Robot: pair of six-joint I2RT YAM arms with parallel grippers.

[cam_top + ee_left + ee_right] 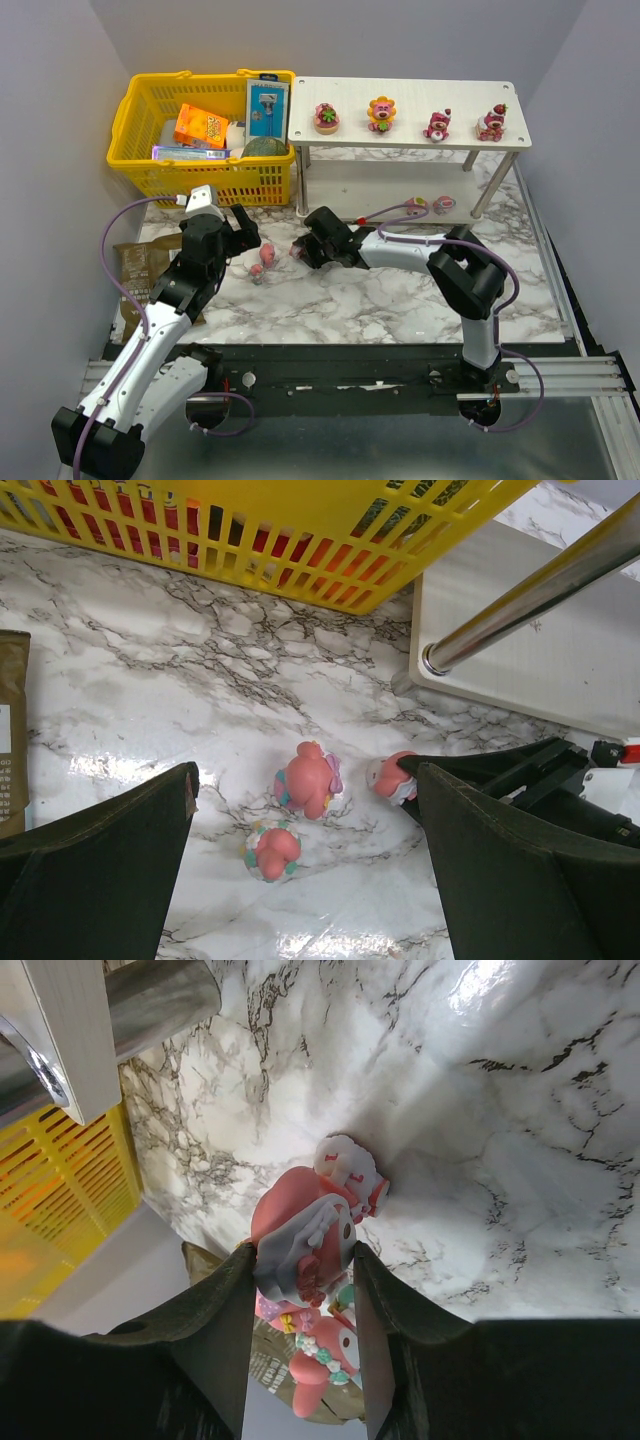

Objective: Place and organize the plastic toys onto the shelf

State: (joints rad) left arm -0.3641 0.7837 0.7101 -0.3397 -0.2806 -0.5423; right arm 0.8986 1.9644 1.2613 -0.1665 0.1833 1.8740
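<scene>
The right gripper is pinched shut on a pink toy, just left of centre in the right wrist view. The toy lies on its side on the marble table; I can't quite tell whether it has been lifted off yet. The pads catch only its rounded head, so the glossy plastic could twist or squirt out as it rises.

The left gripper hangs wide open and empty just beside it, over two loose toys at centre left of the top view. The arms are close enough that a careless lift might clip the left fingers or scatter those two.

On the shelf, upper right, four figures already line the top. A hasty placement could topple them.
</scene>
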